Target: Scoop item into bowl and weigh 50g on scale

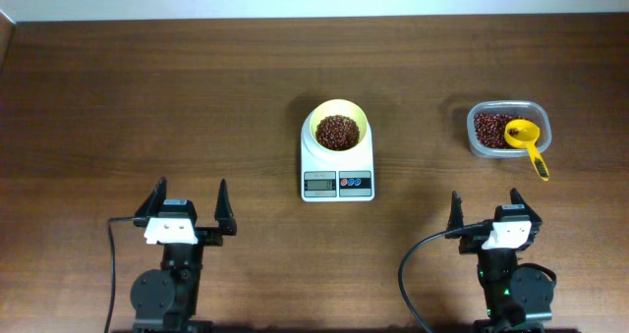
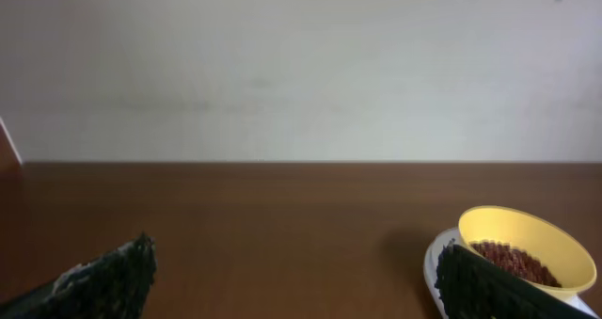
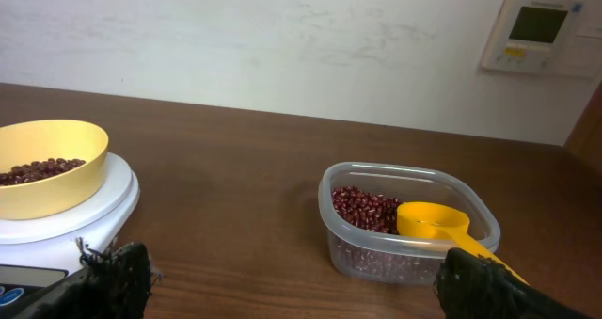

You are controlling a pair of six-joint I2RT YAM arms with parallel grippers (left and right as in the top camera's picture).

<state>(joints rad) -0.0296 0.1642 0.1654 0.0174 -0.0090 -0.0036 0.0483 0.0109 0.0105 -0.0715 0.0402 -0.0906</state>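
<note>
A pale-yellow bowl (image 1: 339,128) holding dark reddish-brown beans (image 1: 338,133) stands on the white scale (image 1: 337,181) at the table's middle. In the wrist views the bowl (image 2: 529,246) (image 3: 47,178) and scale (image 3: 89,215) show too. More beans (image 1: 488,127) (image 3: 367,209) lie in a clear container (image 1: 508,129) (image 3: 406,227) at the right, with a yellow scoop (image 1: 526,141) (image 3: 437,223) resting in it. My left gripper (image 1: 190,209) (image 2: 293,281) is open near the front left, empty. My right gripper (image 1: 485,209) (image 3: 293,281) is open at the front right, empty, short of the container.
Brown wooden table (image 1: 147,97) with a pale wall behind. A wall thermostat (image 3: 534,33) shows in the right wrist view. Black cables run from both arm bases at the front edge.
</note>
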